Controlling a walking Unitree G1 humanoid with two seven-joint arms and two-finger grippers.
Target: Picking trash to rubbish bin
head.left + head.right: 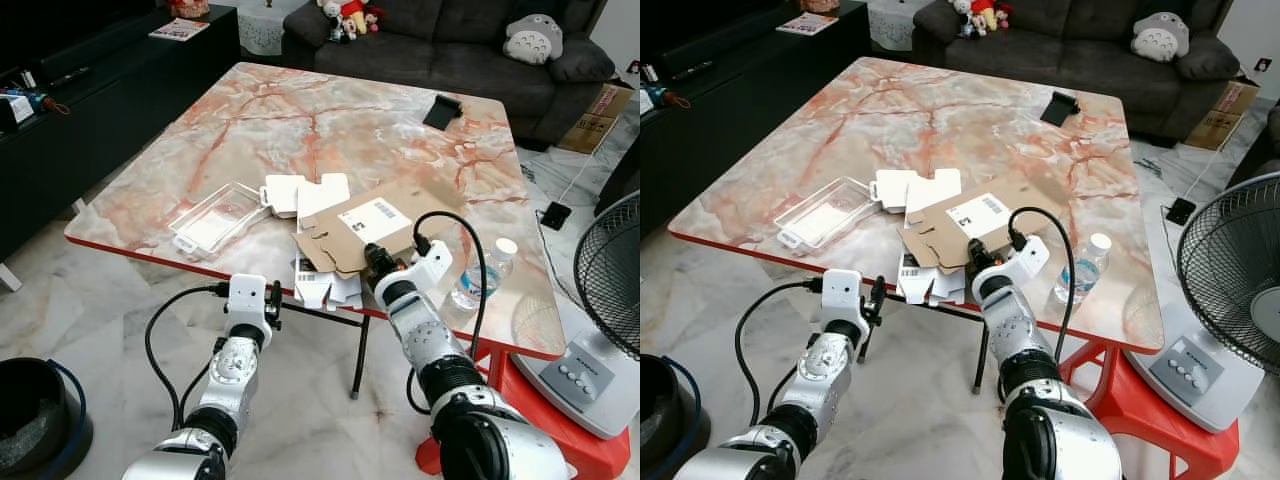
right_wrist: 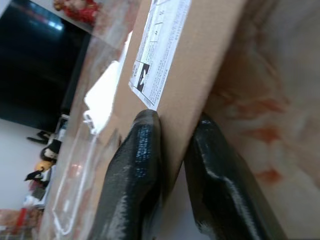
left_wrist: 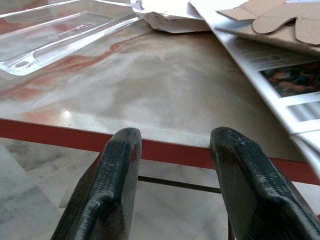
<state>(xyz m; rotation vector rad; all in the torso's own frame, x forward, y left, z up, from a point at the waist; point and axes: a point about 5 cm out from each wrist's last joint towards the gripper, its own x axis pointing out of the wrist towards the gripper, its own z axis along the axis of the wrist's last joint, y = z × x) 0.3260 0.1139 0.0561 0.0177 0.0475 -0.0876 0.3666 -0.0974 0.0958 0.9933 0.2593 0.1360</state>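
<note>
cardboard (image 1: 365, 228): one flattened piece, seemingly pinched by right gripper (image 2: 172, 165).

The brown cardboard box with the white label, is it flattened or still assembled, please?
Flattened: the brown cardboard box lies as a flat sheet, flaps spread, on the marble table; right gripper pinches its edge.

I see an evenly bright, sharp room in both eye views. Soft glare whitens the marble table (image 1: 300, 130), and the fan (image 1: 612, 270) bows at the frame edge. In my right wrist view the fingers (image 2: 135, 175) sit blurred, the far background hazy.
</note>
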